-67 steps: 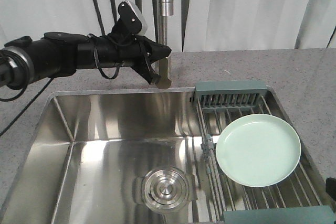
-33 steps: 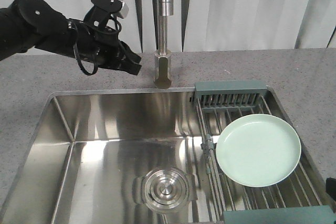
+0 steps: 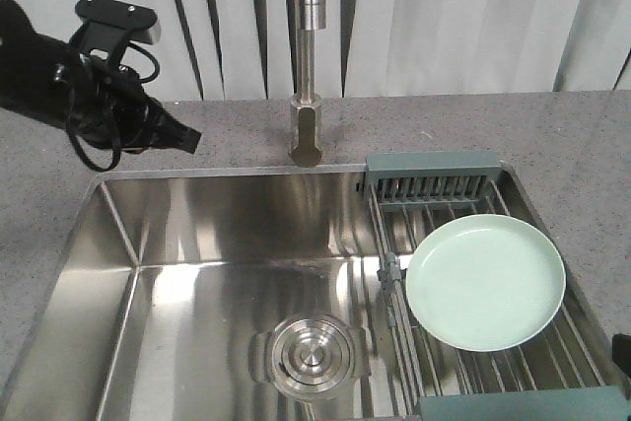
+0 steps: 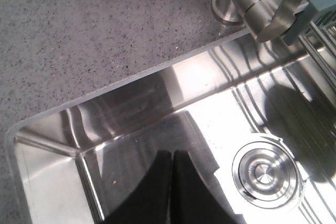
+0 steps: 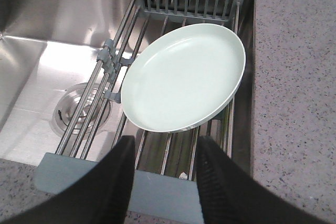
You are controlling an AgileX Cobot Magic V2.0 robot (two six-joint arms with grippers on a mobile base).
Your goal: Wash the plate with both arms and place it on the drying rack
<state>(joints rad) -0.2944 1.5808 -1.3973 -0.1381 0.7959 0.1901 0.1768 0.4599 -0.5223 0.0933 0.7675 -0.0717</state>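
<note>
Right wrist view: right claw [image 5: 164, 169] spread, empty, hovering just short of the round mint-green plate [image 5: 185, 77], which lies flat on the steel-wire drying rack [image 3: 434, 190]. Beyond the rack, left claw [image 4: 172, 161] pressed together, empty; it has pulled back from the steel tap [image 3: 305, 56] leftward over the grey worktop [image 3: 197, 150]. Judgement: task essentially done, arms retreating.

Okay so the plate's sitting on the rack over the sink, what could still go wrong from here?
The plate lies flat across the drying rack rods, its left edge close to the sink basin; a nudge could slide it in. The right gripper hovers open just in front of the plate and may clip its rim or the rack's end piece if it moves forward. The left gripper is shut above the basin, and its arm passes near the faucet, so a swing could strike it.
</note>
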